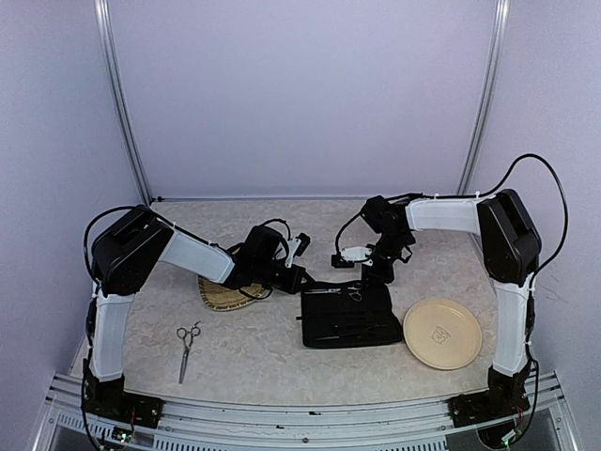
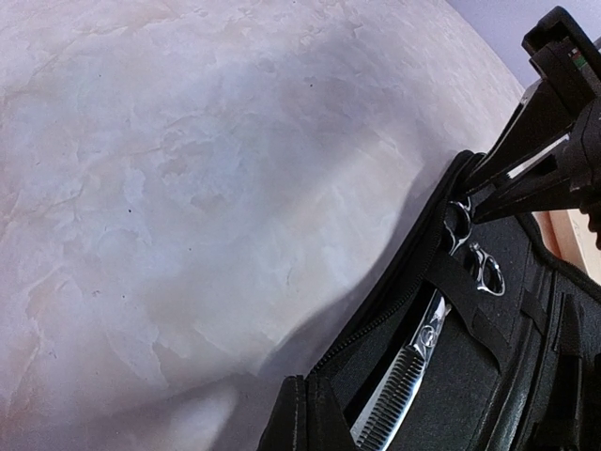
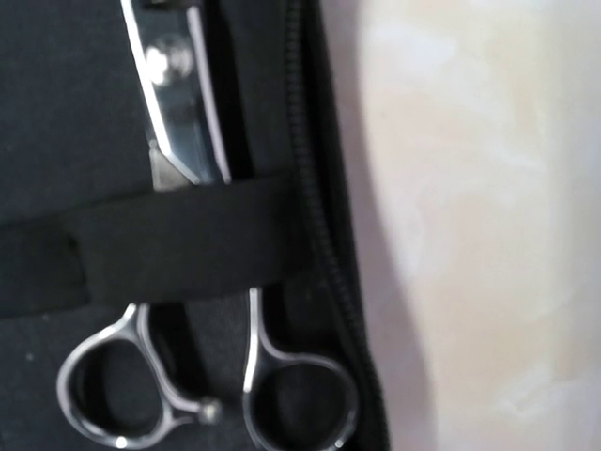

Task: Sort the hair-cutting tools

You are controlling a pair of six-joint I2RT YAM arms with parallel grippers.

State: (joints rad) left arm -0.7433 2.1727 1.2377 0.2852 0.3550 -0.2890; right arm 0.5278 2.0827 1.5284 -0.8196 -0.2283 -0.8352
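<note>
While both arms lean in toward the middle, we take the pale marbled bench (image 1: 263,352) first, since it carries everything. Our left arm (image 1: 188,252) stretches from the near left corner toward the centre. Our right arm (image 1: 451,214) rises from the near right corner and bends across the far side toward the centre.

A black case (image 1: 376,331) lies open and flat just right of the middle, closer to the near edge than the far one. A round beige plate (image 1: 460,349) sits just beside the case's right edge, toward the near right corner. A woven tray (image 1: 218,299) lies left of centre, partly hidden under the left arm.

The left pincer (image 1: 300,279) hangs between tray and case, its jaws pressed together. The right pincer (image 2: 474,200) points down at the far edge of the case. Its fingers stand almost together with the tips right at a ring handle, and we cannot tell whether they pinch it.

That handle belongs to the toothed scissors (image 2: 423,349), which are tucked in the case under a black strap (image 3: 169,249) with their rings toward the right edge. The plain scissors (image 1: 187,346) lie loose on the bench near the near left corner, closer to the near edge than the tray, blades pointing toward that edge.
</note>
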